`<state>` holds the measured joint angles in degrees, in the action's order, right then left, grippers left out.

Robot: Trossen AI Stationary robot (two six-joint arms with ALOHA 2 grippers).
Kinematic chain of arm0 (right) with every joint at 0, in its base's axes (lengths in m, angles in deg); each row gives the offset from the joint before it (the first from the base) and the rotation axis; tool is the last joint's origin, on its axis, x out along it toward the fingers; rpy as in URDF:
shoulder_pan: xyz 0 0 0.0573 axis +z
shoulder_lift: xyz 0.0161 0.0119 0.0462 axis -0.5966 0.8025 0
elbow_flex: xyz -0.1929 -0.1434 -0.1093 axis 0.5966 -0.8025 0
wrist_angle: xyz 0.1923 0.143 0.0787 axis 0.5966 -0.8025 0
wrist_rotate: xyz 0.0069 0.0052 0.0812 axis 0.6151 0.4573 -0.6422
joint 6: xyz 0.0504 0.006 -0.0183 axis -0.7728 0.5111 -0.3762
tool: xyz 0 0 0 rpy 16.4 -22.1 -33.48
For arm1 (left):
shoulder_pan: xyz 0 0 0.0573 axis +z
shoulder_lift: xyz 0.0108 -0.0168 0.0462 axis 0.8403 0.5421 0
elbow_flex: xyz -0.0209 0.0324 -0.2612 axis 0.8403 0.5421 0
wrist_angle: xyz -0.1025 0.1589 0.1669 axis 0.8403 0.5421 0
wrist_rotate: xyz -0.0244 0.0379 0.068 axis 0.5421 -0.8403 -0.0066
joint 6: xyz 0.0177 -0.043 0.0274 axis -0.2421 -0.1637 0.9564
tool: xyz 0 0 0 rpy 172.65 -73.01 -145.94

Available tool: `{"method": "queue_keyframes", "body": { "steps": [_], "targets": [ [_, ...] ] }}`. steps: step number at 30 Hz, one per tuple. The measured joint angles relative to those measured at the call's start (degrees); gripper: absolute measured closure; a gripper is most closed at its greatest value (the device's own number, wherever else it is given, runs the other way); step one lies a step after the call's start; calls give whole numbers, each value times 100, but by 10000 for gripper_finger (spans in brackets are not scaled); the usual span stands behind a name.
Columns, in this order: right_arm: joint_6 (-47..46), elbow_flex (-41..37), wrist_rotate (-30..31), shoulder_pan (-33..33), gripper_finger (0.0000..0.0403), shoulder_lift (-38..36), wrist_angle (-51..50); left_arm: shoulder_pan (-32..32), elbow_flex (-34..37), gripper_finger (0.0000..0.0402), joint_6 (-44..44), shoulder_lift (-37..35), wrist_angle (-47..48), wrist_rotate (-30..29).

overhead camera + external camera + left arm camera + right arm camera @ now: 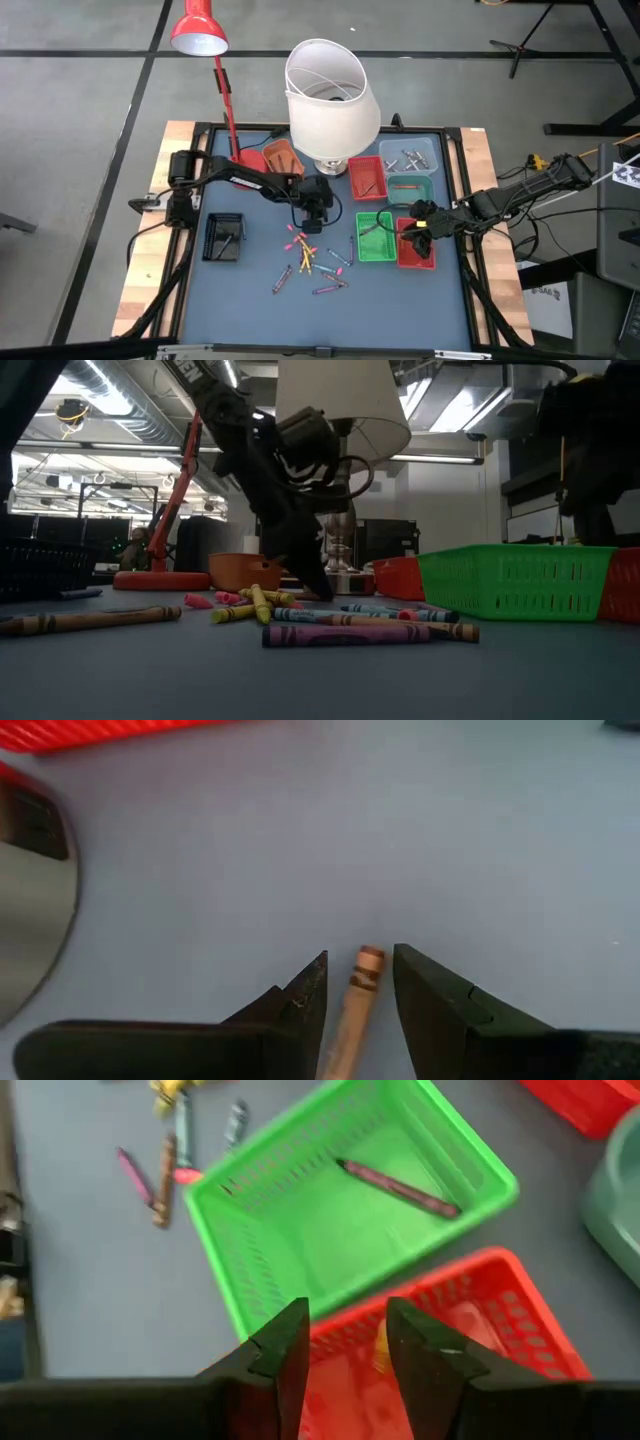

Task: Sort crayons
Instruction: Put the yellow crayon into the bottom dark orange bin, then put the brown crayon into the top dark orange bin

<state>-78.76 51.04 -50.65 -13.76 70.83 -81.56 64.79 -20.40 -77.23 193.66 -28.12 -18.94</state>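
Note:
Several loose crayons (pixel 305 260) in mixed colours lie scattered on the blue mat in the middle of the table. My left gripper (pixel 315 215) is low over the pile's far end, open. Its fingers stand on either side of a tan crayon (pixel 358 1005) that lies flat on the mat, with a narrow gap on each side. My right gripper (pixel 420 232) hangs open above the near red tray (pixel 480 1310), which holds a yellowish crayon (pixel 381 1342). A dark red crayon (pixel 400 1188) lies in the green tray (pixel 375 238).
A white lampshade (pixel 330 95) and a red desk lamp (pixel 200 30) stand at the back. Orange (pixel 282 155), red (pixel 365 177), teal (pixel 410 188) and clear (pixel 412 157) trays line the far side. A black tray (pixel 222 237) sits at the left.

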Motion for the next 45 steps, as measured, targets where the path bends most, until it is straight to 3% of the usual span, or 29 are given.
{"method": "queue_keyframes", "body": {
  "steps": [11, 16, 28, 34, 45],
  "targets": [
    [1056, 0, -4, 0, 271, 0, 1837, 26, -5, 303, -16, 72, 93, 24],
    [1381, 0, -5, 0, 271, 0, 2306, 29, -17, 321, -18, 72, 270, 27],
    [1507, 0, 519, 0, 271, 0, 2341, 30, -9, 394, -15, 72, 209, 7],
    [1511, 0, 858, -2, 271, 0, 2339, 28, 3, 397, -74, 72, -20, -4],
    [1509, 0, 894, -2, 271, 0, 2339, 26, 15, 397, -573, 101, -1109, -56]
  ]
}}
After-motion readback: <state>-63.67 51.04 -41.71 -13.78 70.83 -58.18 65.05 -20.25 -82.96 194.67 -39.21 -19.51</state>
